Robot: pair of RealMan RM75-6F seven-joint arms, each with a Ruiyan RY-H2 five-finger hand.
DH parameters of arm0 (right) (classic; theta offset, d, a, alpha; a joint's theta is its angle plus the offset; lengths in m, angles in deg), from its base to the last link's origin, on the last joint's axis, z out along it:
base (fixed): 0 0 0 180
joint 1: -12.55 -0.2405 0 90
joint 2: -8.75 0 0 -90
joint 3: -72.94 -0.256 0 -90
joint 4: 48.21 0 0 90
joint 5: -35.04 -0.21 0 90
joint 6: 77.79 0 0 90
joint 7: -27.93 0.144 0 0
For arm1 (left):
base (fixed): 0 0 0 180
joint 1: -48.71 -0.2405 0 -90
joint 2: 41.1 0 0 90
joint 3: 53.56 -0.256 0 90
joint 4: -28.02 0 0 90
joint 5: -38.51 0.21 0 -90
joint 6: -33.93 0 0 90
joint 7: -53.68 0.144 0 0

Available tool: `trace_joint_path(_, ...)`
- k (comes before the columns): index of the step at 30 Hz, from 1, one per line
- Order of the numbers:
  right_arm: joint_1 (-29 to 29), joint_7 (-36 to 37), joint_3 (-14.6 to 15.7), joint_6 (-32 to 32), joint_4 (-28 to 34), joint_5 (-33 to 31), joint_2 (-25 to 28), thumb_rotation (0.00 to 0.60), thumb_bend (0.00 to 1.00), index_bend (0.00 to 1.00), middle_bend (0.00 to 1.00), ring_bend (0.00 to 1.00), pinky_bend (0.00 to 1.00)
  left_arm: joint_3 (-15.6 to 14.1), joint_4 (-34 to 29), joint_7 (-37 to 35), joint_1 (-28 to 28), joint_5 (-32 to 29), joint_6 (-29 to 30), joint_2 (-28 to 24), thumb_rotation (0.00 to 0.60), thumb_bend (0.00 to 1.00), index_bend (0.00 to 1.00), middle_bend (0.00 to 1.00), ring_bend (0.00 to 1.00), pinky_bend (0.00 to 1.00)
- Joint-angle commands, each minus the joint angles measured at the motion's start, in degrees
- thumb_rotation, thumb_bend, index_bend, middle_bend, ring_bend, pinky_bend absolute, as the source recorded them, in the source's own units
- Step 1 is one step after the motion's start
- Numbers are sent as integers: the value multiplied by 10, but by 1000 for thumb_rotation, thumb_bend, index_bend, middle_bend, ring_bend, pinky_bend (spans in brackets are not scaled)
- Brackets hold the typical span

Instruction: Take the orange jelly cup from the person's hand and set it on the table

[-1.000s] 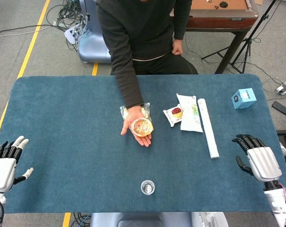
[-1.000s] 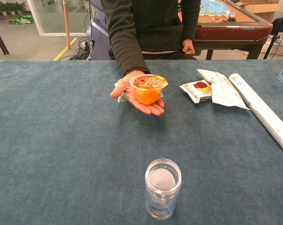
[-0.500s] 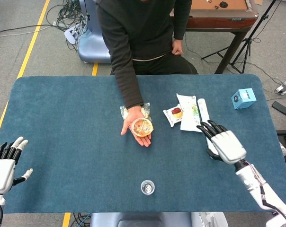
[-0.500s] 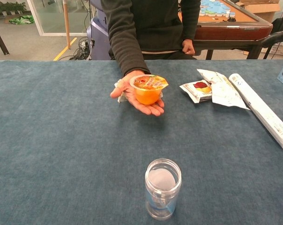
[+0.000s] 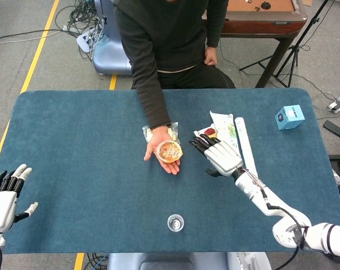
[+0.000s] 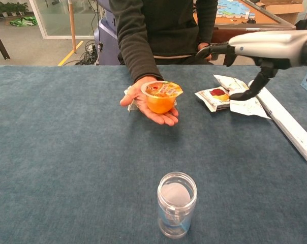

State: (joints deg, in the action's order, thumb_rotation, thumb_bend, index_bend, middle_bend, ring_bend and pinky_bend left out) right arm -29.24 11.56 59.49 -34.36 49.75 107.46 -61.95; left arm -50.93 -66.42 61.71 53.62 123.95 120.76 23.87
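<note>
The orange jelly cup (image 5: 169,151) (image 6: 160,97) rests on the person's upturned palm (image 5: 163,156) (image 6: 152,108) above the middle of the blue table. My right hand (image 5: 219,155) (image 6: 255,50) hovers just right of the cup, fingers spread and pointing toward it, holding nothing and a short gap away. My left hand (image 5: 5,191) stays open at the table's near left corner, far from the cup; the chest view does not show it.
A clear plastic jar (image 5: 175,223) (image 6: 177,204) stands near the front edge. Snack packets (image 5: 223,130) (image 6: 231,95) lie just beyond my right hand, partly under its fingers, and a white roll (image 5: 249,151) (image 6: 284,119) lies right of it. A blue box (image 5: 289,117) sits far right. A wrapped item (image 5: 148,133) lies under the person's wrist.
My right hand has swept from the table's right edge leftward across the white roll to beside the cup. The left hand, the person's hand and the cup have barely moved.
</note>
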Motion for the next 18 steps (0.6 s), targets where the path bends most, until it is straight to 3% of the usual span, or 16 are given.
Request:
trace_joint_path(1, -33, -18, -9, -24, -23, -28, -28, 600, 259, 62, 45, 0, 210, 0, 0, 0, -1, 1, 1, 0, 600, 210, 107, 70, 94, 33)
trace_joint_path(18, -157, -61, -7, -74, -131, -128, -137, 600, 259, 62, 45, 0, 200, -4, 2, -11, -13, -1, 11, -7, 600, 210, 107, 70, 94, 33)
